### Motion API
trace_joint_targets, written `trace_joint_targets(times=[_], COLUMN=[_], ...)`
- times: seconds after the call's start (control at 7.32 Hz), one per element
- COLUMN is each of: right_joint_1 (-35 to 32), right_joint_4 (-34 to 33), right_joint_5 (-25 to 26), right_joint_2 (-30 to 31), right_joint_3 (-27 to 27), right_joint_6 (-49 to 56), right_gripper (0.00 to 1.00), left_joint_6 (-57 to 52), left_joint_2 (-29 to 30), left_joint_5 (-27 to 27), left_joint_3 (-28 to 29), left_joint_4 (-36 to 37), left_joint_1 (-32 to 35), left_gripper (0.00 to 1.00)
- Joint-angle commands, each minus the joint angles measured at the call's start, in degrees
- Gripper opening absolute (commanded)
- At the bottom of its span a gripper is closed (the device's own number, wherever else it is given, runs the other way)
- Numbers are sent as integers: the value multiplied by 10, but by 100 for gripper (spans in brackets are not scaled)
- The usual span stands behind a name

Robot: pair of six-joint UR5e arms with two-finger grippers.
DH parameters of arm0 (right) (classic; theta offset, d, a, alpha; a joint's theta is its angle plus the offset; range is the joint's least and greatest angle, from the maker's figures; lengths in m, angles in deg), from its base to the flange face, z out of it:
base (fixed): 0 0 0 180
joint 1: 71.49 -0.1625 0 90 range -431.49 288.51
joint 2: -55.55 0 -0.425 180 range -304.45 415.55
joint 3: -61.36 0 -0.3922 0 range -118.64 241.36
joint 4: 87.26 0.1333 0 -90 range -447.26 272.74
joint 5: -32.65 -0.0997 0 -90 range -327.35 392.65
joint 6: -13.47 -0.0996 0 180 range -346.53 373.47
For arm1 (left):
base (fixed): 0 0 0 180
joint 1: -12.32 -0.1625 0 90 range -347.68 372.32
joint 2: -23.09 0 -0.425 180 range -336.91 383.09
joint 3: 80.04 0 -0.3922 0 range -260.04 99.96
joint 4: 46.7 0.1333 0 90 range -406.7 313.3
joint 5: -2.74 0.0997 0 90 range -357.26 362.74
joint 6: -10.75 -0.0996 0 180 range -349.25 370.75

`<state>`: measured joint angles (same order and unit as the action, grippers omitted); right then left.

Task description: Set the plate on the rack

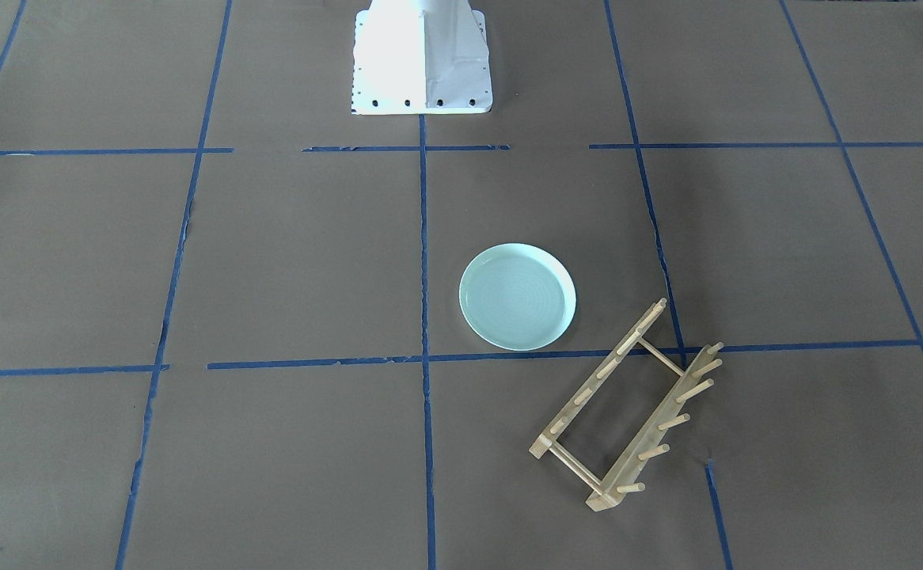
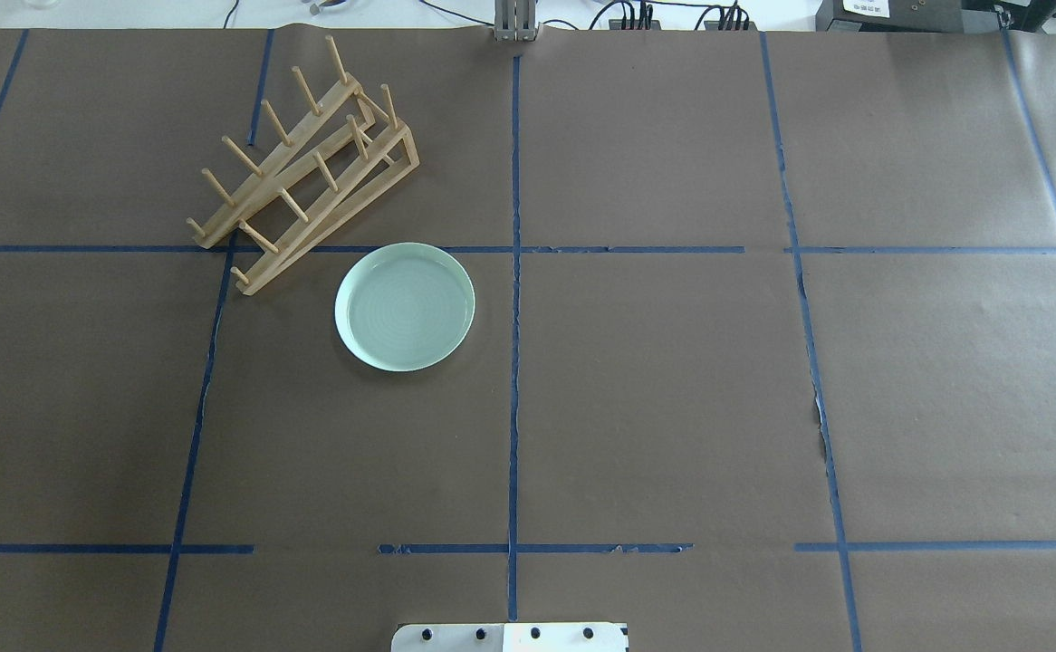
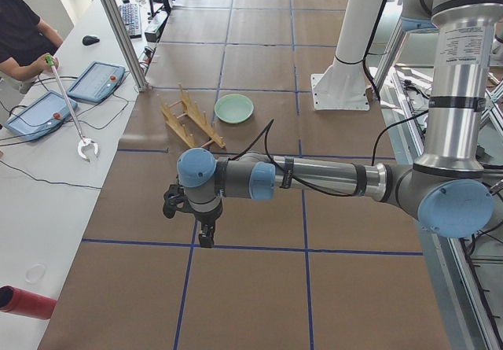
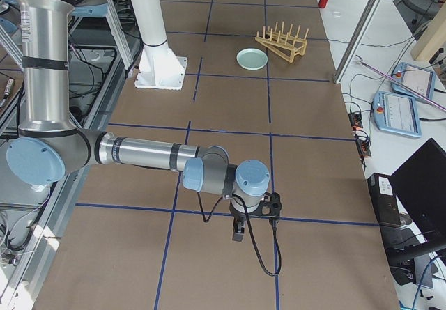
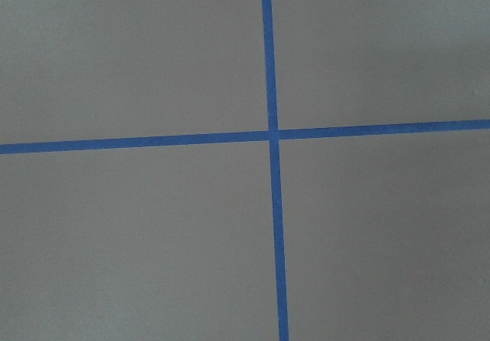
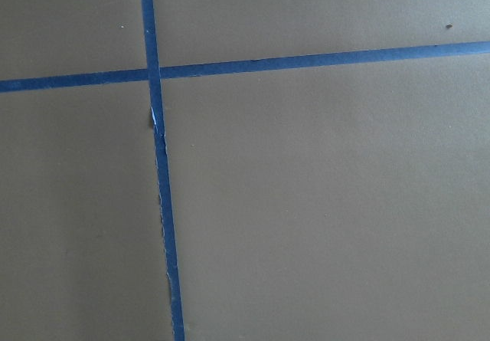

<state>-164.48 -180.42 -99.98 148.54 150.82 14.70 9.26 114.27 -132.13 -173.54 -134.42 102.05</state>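
rack (image 2: 302, 172) diagonal, pegs up | plate (image 2: 405, 306) flat just beside | left gripper (image 3: 206, 238), right gripper (image 4: 238, 233) hang pointing down, grip can't tell

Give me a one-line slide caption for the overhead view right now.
Mint-green plate lies flat on the brown-papered table beside the empty wooden rack, not touching it.

One plate (image 1: 517, 297) and one rack (image 1: 655, 434) sit on one surface (image 1: 271, 277). The rack has two rails, each with six pegs. There are two arms, the left arm (image 3: 314, 178) and the right arm (image 4: 146, 153), and one white pedestal (image 1: 420, 55). Off to the side are one person (image 3: 20, 35), one red cylinder (image 3: 23, 301) and two pendants: the near pendant (image 3: 39, 114) and the far pendant (image 3: 97, 80).
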Motion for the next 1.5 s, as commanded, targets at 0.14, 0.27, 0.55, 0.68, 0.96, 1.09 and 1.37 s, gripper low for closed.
trace_joint_targets(times=[0.14,0.27,0.55,0.68,0.96,1.09,1.37], right_joint_1=[0,0,0,0,0,0,0], right_joint_4=[0,0,0,0,0,0,0], right_joint_5=[0,0,0,0,0,0,0], right_joint_2=[0,0,0,0,0,0,0], right_joint_3=[0,0,-1,0,0,0,0], right_joint_6=[0,0,0,0,0,0,0], right_gripper=[100,100,100,100,100,100,100], left_joint_6=[3,6,48,61,153,185,267], left_joint_2=[19,57,142,180,231,281,370], left_joint_5=[1,1,3,35,64,65,81], left_joint_3=[-12,-13,-14,-21,-54,-69,-75], left_joint_4=[0,3,3,2,10,67,145], left_joint_1=[-11,-32,-71,-86,-160,-199,-245], left_gripper=[100,100,100,100,100,100,100])
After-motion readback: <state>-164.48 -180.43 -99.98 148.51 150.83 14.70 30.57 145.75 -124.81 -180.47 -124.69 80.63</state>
